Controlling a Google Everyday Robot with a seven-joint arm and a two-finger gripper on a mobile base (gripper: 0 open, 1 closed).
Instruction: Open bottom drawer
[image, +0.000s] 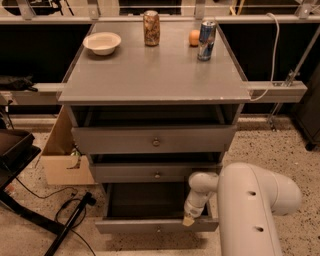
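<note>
Found the bottom drawer (155, 227) at lower centre of the frame, pulled well out, dark inside showing behind the slim grey front. Noted its small knob (159, 230) at mid front, apart from the pincer. Saw the pincer (188, 220) at the right end of that front, tip down at the top edge, touching or just over it; could not tell whether wide or narrow. Traced it up to the thick white arm (252, 210) filling the lower right. Saw the middle drawer (157, 174) and top drawer (155, 141) stacked above, each with a knob at centre and a dark gap over its front. Found on the counter (155, 75), toward the upper edge of the frame, a white bowl (102, 43) at left, a brown can (151, 28) upright at centre, and an orange (194, 38) just beside a blue can (206, 40) at right. Spotted a cardboard box (62, 160) on the floor (280, 150) left of the drawers, and a white cable (272, 50) at upper right
</note>
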